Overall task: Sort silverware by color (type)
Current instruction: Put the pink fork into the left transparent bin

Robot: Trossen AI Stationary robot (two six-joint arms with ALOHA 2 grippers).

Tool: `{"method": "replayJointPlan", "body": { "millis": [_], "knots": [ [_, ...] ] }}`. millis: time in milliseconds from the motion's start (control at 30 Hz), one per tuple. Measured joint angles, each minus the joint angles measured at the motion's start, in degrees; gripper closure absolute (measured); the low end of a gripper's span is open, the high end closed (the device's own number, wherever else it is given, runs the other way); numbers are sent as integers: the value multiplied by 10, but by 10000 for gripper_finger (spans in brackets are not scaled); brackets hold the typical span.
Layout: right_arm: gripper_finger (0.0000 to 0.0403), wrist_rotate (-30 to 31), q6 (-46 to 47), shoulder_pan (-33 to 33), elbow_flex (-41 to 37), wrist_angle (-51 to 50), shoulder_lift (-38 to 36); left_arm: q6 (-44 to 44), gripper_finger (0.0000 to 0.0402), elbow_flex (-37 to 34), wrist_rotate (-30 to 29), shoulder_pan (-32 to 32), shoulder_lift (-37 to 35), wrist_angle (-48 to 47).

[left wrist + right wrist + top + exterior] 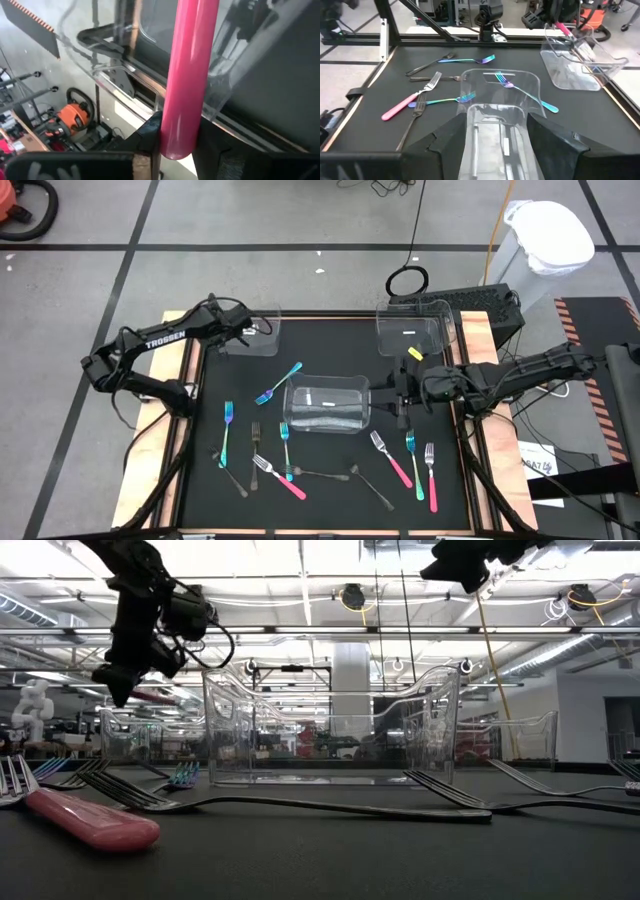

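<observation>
Left tool: the left tool [250, 332] hung over the far-left clear bin [262, 328], clenched on a pink-handled utensil [187, 80]; its fingers [150, 137] pressed the handle's lower end, and the handle stood close to upright against the bin's clear wall.

Right tool: the right tool [392, 396] stood spread wide at the right end of the centre clear bin [327, 404], one finger either side of the bin's end, as the right wrist view showed; whether the pads touched the wall I cannot tell.

Centre bin contents: no silverware lay inside.

Far-right bin: a third clear bin [412, 328] sat at the far edge of the tabletop [460, 500].

Blue-teal silverware: one fork [278, 384] lay just beside the centre bin's left corner, one fork [227, 432] lay nearer the left side, one [286, 448] below the centre bin, and one [410, 452] at the right.

Pink silverware on the tabletop: one fork [277, 476] lay left of centre near the front, two forks [391, 458] [431, 476] lay at the right.

Grey silverware on the tabletop: several dark pieces [325, 474] lay scattered along the near side.
</observation>
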Motion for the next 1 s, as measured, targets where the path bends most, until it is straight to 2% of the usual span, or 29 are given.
{"method": "replayJointPlan", "body": {
  "millis": [400,600,867,1000],
  "knots": [
    [200,1,-4,9,0,5,0,3,318,-22,-17,0,0,9],
    [200,1,-4,9,0,5,0,3,268,-22,-70,-1,0,19],
    [200,1,-4,9,0,5,0,3,178,-22,-81,-1,0,64],
    [200,1,-4,9,0,5,0,1,154,-22,-93,-1,0,71]
  ]
}}
